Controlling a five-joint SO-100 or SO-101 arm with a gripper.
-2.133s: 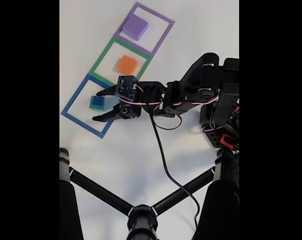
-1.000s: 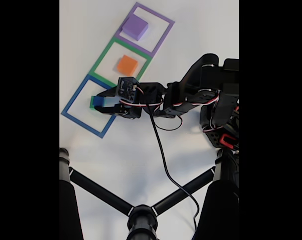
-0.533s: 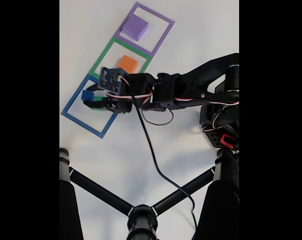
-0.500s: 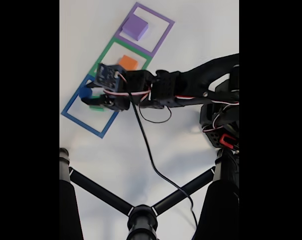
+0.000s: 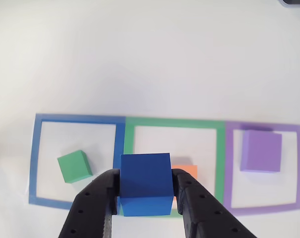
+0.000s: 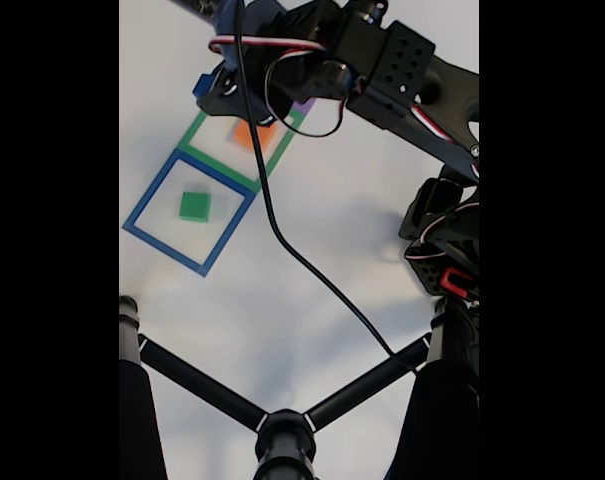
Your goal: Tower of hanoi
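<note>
My gripper (image 5: 146, 184) is shut on the blue cube (image 5: 145, 191), which hangs in the air between the black fingers. In the fixed view the gripper (image 6: 208, 88) is raised high over the green frame (image 6: 208, 125) with the blue cube (image 6: 200, 85) in it. The green block (image 5: 74, 166) lies alone inside the blue frame (image 5: 36, 163); it shows in the fixed view as the green block (image 6: 194, 206). The orange block (image 5: 187, 171) sits in the green frame (image 5: 220, 163), partly hidden behind the cube. The purple block (image 5: 261, 150) rests in the purple frame (image 5: 299, 163).
The white table (image 6: 312, 250) carries the three frames in a row. The arm's base (image 6: 444, 240) stands at the right, with a black cable (image 6: 282, 240) trailing down. Black tripod legs (image 6: 282, 430) cross the bottom of the fixed view.
The gripper closed on the blue cube atop the green block, lifted it, and rose toward the green frame. The green block stays in the blue frame.
</note>
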